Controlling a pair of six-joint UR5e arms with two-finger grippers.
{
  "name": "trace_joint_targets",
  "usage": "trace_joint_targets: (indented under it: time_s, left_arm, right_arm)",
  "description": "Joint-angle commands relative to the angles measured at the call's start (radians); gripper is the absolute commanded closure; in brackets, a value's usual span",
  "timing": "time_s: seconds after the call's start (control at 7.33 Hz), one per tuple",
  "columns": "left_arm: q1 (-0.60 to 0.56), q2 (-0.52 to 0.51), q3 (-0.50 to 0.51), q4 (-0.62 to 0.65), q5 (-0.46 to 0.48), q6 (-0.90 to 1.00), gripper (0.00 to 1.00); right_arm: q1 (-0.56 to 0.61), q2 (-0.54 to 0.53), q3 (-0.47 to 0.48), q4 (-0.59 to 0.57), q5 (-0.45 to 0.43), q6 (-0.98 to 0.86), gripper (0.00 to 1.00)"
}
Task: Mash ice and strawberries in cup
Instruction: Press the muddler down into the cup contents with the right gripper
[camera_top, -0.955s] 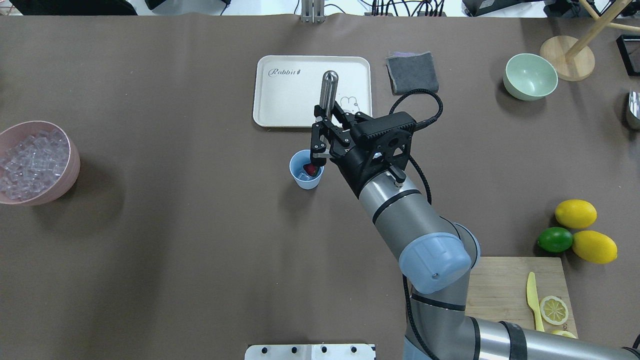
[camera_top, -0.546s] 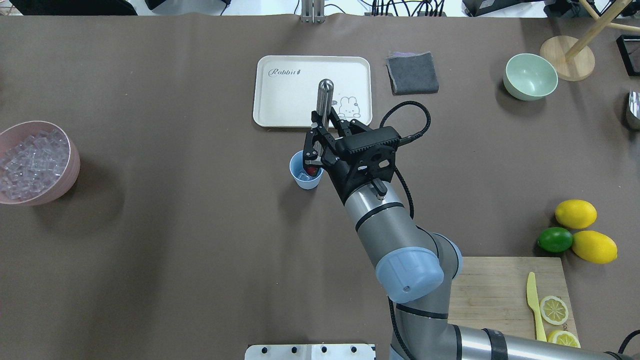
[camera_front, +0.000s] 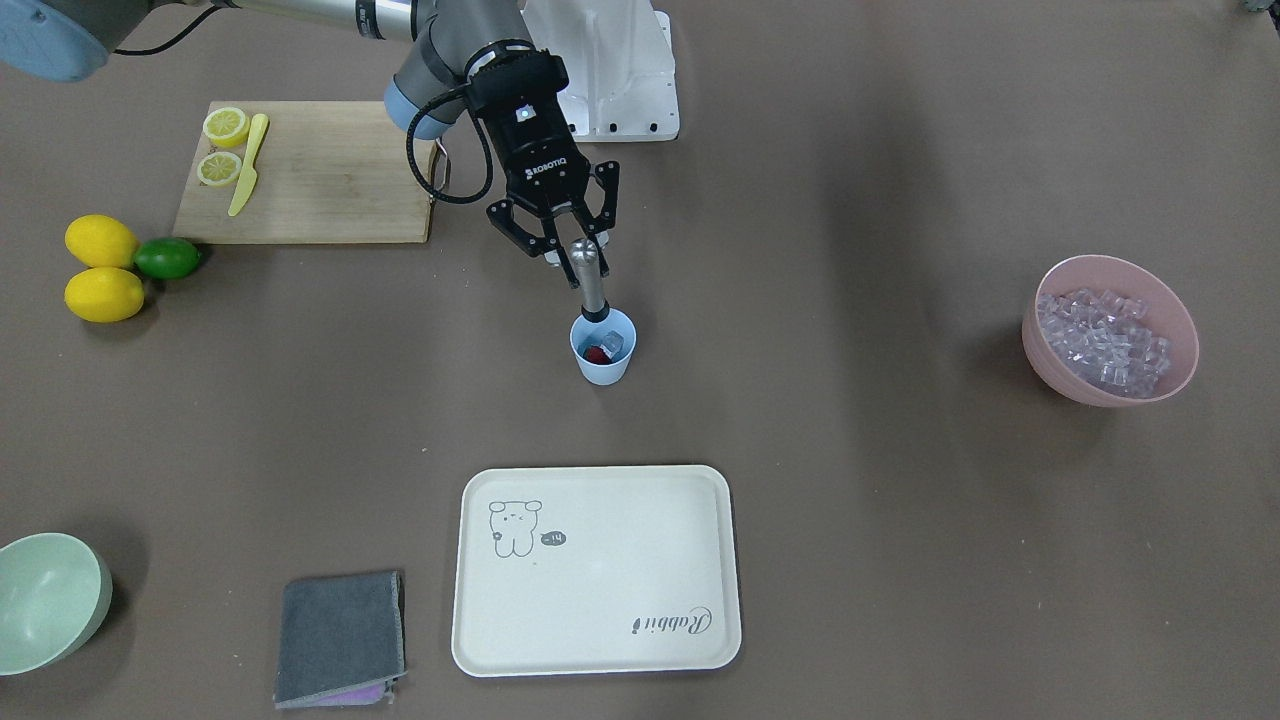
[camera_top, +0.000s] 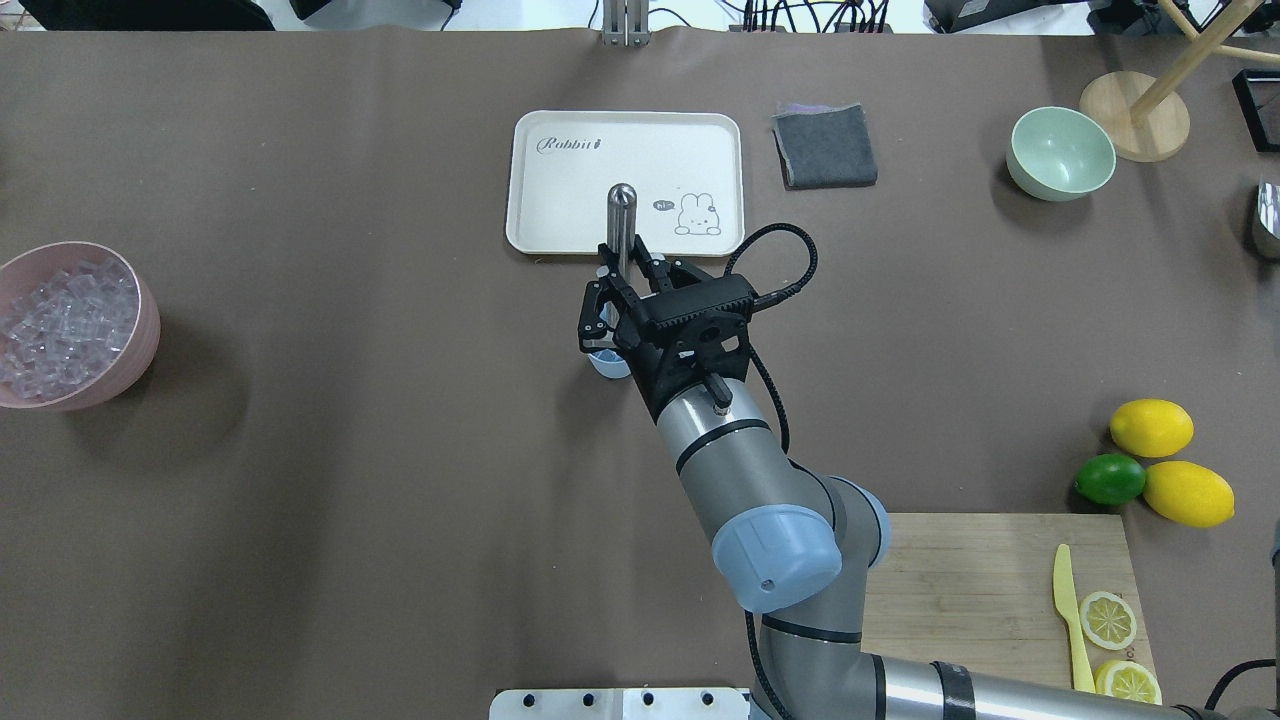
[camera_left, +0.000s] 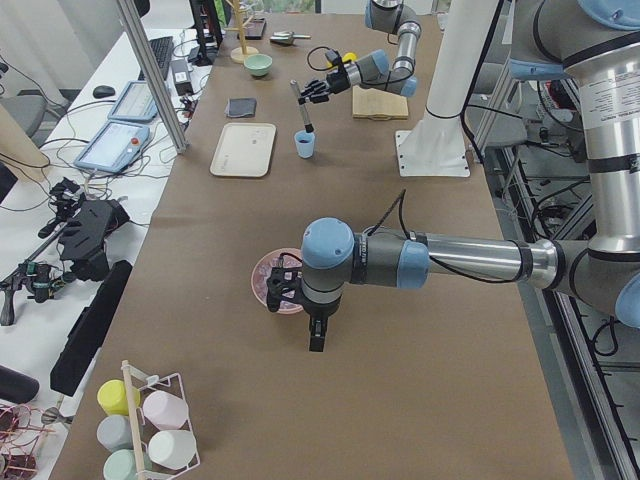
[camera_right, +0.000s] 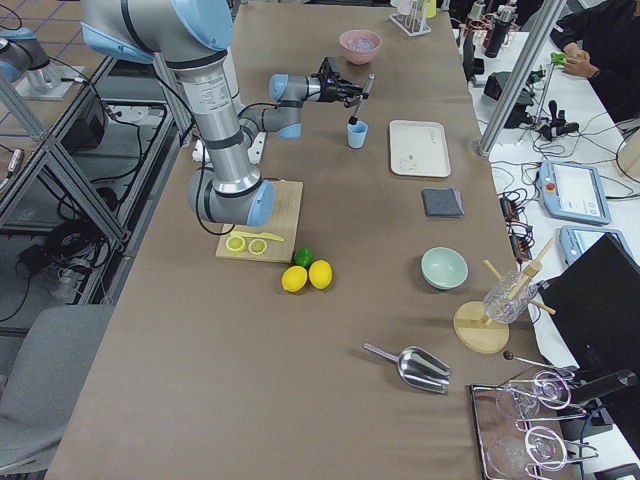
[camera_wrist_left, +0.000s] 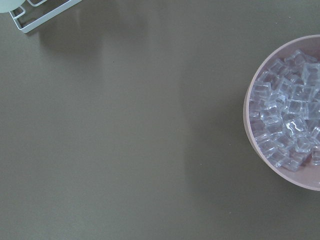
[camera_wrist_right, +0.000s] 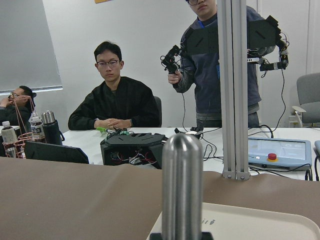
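Note:
The light-blue cup (camera_front: 603, 365) stands mid-table with a red strawberry (camera_front: 596, 354) and a clear ice cube (camera_front: 615, 344) inside. My right gripper (camera_front: 572, 250) is shut on a steel muddler (camera_front: 590, 280), which leans with its lower end just above the cup. In the overhead view the right gripper (camera_top: 618, 268) covers most of the cup (camera_top: 607, 366), and the muddler's top (camera_top: 622, 200) points toward the tray. The muddler stands in the lower middle of the right wrist view (camera_wrist_right: 182, 185). My left gripper (camera_left: 318, 335) hangs beside the pink bowl of ice (camera_wrist_left: 287, 115); I cannot tell whether it is open or shut.
A white tray (camera_top: 560, 215) lies just beyond the cup, with a grey cloth (camera_top: 825, 145) and a pale green bowl (camera_top: 1060, 152) to its right. Two lemons and a lime (camera_top: 1110, 480) sit by a cutting board (camera_top: 990, 590) holding a knife and lemon slices. The pink bowl (camera_top: 140, 340) stands far left.
My right arm has swung left and back toward the robot. The muddler's top has moved with it, and the gripper now hides most of the cup from above.

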Motion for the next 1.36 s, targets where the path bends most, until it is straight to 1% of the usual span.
trace_joint_targets:
  time_s: [0.0,0.55,1.23]
  left_arm:
    - [0.000,-0.001,0.000,-0.001,0.000,0.000,0.02]
    - [-0.002,0.002,-0.001,-0.004,-0.002,0.000,0.02]
    - [-0.002,0.002,0.000,-0.004,-0.002,0.002,0.02]
  right_arm:
    - [0.001,0.010,-0.027,0.001,0.020,-0.002,1.00]
    - [0.010,0.007,-0.052,0.007,0.061,-0.034,1.00]
    - [0.036,0.010,-0.064,0.004,0.138,-0.041,1.00]
